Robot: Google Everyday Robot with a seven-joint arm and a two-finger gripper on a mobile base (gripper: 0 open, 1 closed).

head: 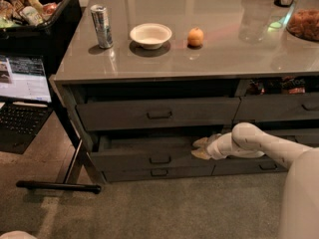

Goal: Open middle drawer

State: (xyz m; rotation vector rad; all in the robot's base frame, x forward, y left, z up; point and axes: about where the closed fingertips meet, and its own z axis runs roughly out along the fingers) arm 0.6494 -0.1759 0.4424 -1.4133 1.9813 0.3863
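Observation:
The middle drawer is the wide dark grey one with a small loop handle at its centre. It stands pulled out a little, and a paler strip of its inside shows above its front. My gripper reaches in from the right on the white arm. It sits at the top edge of the drawer front, right of the handle. Its two pale fingers are spread apart, with the lower one resting on the edge. I cannot see whether they clamp the front.
The top drawer is above and the shortest-fronted bottom drawer is below. A can, a bowl and an orange stand on the counter. A laptop and a stand's foot are at the left.

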